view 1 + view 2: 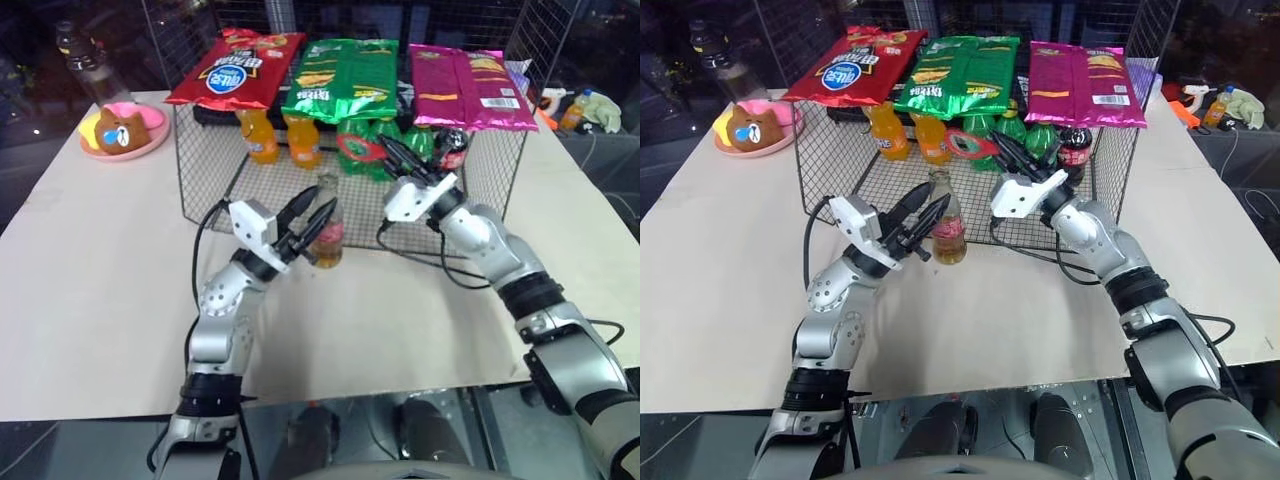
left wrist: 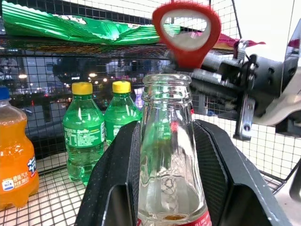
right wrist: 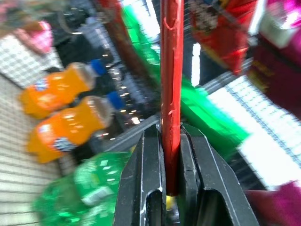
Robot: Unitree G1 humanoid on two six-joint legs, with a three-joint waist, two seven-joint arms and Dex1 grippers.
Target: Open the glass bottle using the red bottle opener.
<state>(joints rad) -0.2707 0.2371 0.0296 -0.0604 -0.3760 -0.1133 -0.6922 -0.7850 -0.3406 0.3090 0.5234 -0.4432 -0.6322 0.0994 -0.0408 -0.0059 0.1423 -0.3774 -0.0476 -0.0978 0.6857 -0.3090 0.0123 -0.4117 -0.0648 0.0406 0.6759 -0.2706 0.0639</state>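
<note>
The glass bottle (image 1: 328, 238) stands upright on the table in front of the wire basket, amber liquid low in it and a red label band around it. My left gripper (image 1: 312, 222) is shut on its body, one black finger (image 2: 113, 179) on each side. In the left wrist view the bottle's neck (image 2: 170, 141) ends in a bare glass rim. The red bottle opener (image 2: 190, 56) hangs just above and behind that rim, ring end toward the bottle. My right gripper (image 1: 395, 155) is shut on the handle of the opener (image 3: 171, 94), which is seen edge-on in the right wrist view.
A wire basket (image 1: 210, 160) stands behind the bottle, holding orange soda bottles (image 1: 262, 135), green soda bottles (image 1: 360, 150) and a dark bottle (image 1: 452, 148). Red, green and magenta snack bags (image 1: 340, 75) lie on top. A pink plate with a bear toy (image 1: 122, 128) sits at the far left.
</note>
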